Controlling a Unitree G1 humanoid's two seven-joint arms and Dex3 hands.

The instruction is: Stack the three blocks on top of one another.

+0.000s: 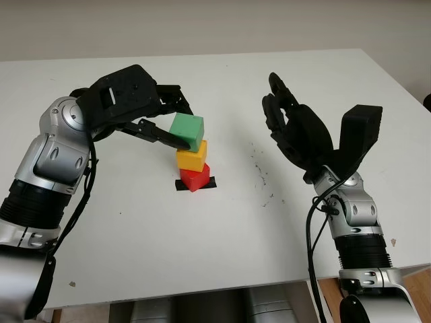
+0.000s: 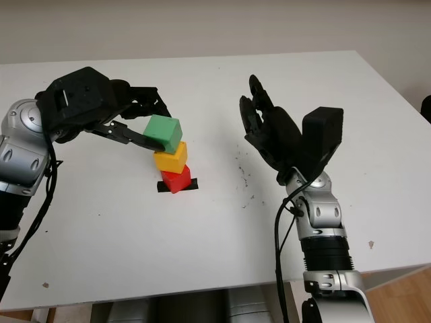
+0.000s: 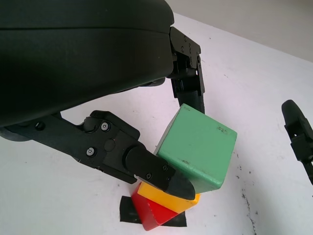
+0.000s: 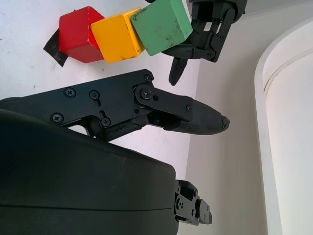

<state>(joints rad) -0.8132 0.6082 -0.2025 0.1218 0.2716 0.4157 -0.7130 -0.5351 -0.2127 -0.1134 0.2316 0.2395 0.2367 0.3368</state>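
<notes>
So I'm on the last step here: my left hand (image 1: pixel 161 124) has its black fingers (image 3: pixel 151 169) clamped on the green wooden cube (image 1: pixel 187 131), one finger on the near-left face and another behind it on the far side, and the cube is sitting on top of the yellow wooden cube (image 1: pixel 192 159), which sits on the red wooden cube (image 1: pixel 194 178). The whole stack stands on a patch of black tape (image 1: pixel 210 183) around the middle of the white table (image 1: pixel 222 249). The green one looks tilted and pushed a bit to the left of the yellow one, so I wouldn't call it settled yet. My right hand (image 1: pixel 296 131) is open and holds nothing, hanging above the table well to the right of the stack. Next move, I reckon, is to level the green cube so its bottom face sits flat on the yellow one, then let go gently and back the fingers off sideways without nudging anything, because that tower looks pretty wobbly.
</notes>
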